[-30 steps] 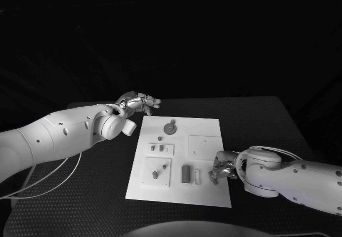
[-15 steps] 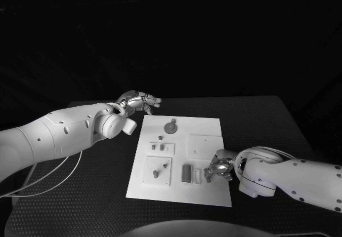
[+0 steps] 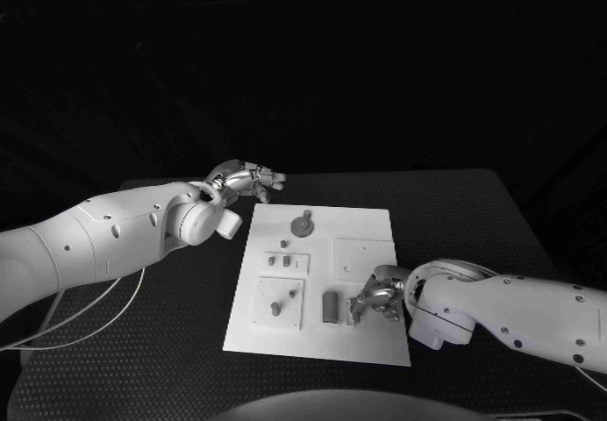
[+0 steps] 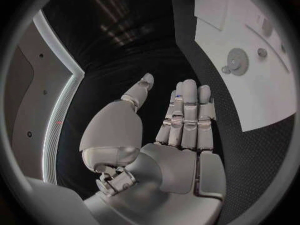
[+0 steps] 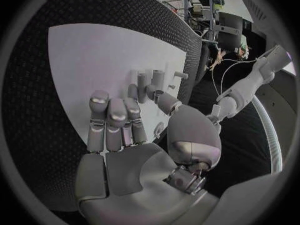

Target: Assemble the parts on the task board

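The white task board point(image 3: 317, 338) lies mid-table. On it are a grey gear point(image 3: 301, 226), two small pegs point(image 3: 280, 260), two more pegs point(image 3: 282, 303) and an upright dark block point(image 3: 330, 307) beside a pale upright piece point(image 3: 351, 313). My right hand point(image 3: 380, 301) hovers over the board's near right part, fingers apart, fingertips close to the pale piece and holding a small dark block. In the right wrist view that hand point(image 5: 125, 150) stretches over the board point(image 5: 87, 55) toward several upright parts point(image 5: 149, 80). My left hand point(image 3: 246, 180) is open beyond the board's far left corner; it point(image 4: 184, 120) holds nothing, with the gear point(image 4: 237, 61) off to its side.
Black mat surrounds the board on all sides. My left forearm point(image 3: 114, 237) stretches along the table's left, with a cable point(image 3: 89, 320) hanging under it. My right forearm point(image 3: 506, 311) lies across the near right of the table.
My right hand has slid leftward across the board's near part, closer to the upright block and pale piece. The left hand has stayed put.
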Available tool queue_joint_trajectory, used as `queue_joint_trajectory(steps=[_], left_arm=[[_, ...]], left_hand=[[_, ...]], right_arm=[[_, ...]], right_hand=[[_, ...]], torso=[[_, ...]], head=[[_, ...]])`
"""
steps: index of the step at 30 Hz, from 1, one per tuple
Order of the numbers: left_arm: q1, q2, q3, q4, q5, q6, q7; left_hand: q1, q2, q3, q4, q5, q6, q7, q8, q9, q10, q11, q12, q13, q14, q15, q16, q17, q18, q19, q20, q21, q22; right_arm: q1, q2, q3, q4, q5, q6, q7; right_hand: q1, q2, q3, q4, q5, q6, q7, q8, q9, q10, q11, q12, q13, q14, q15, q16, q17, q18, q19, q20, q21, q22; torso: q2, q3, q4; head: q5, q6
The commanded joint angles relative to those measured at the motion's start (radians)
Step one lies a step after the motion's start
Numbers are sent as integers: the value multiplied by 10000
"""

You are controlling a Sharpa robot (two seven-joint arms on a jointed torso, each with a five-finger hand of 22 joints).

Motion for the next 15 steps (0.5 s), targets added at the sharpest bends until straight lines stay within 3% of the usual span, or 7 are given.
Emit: queue_joint_trajectory(steps=[1, 15], left_arm=[[18, 21, 8, 33, -33, 118, 72], [19, 12, 8, 39, -33, 125, 70]], left_hand=[[-110, -14, -13, 68, -39, -13, -51, 40, -4, 19, 68, 54, -16, -9, -2, -35, 16, 123, -19, -119, -32, 12], [-115, -13, -13, 76, -39, -18, -49, 41, -6, 17, 69, 52, -17, -11, -1, -37, 19, 121, -19, -119, -36, 17]], right_arm=[[-40, 80, -1, -98, 303, 128, 6], [-124, 172, -2, -149, 155, 359, -2]], right_hand=[[-48, -48, -80, 8, -19, 18, 43, -60, -12, -2, -10, -60, 8, -8, -67, -66, 11, 77, 51, -38, 22, -17], [-114, -27, -152, 19, -39, 10, 47, -65, -21, -33, -7, -74, 16, -22, -67, -72, 18, 77, 37, -45, 18, -22]], torso=[[4, 5, 1], [-1, 12, -5]], head=[[8, -4], [40, -43]])
